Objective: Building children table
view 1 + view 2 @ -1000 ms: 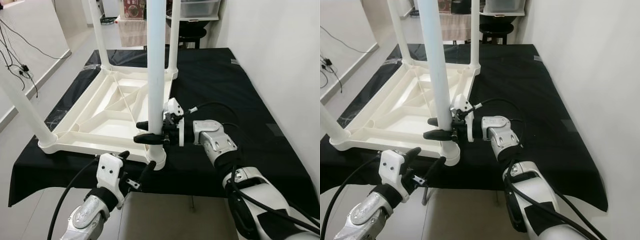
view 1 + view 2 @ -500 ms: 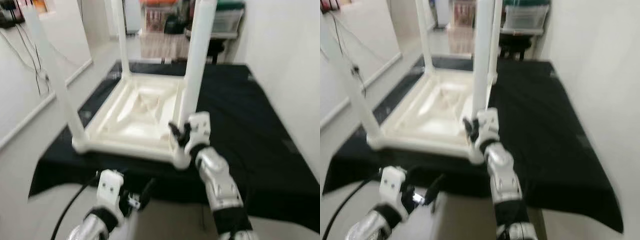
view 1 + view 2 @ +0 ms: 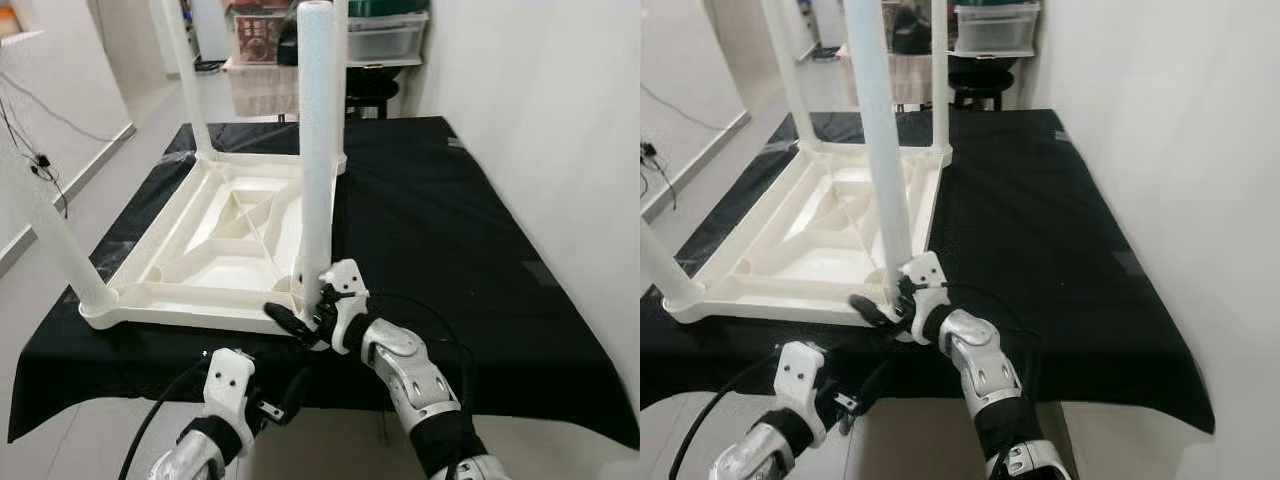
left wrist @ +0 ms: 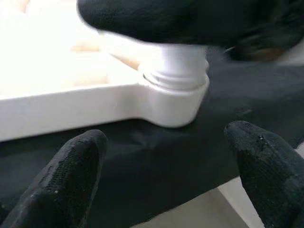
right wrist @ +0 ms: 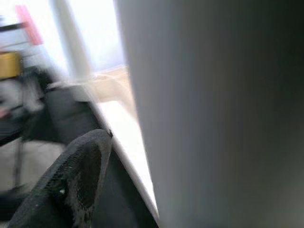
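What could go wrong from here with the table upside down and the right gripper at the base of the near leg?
1. The right gripper sits at the near leg where it joins its corner socket; a sideways pull might tilt the tall leg.
2. That corner of the white tabletop lies near the edge of the black cloth, so a push could slide it off.

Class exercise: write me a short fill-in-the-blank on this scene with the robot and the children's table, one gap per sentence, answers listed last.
1. The white children's table lies upside down on a ____ cloth.
2. The right gripper sits at the ____ of the near table leg.
3. The left gripper is held in front of the cloth's near edge with its fingers ____.

Missing words: black; base; open
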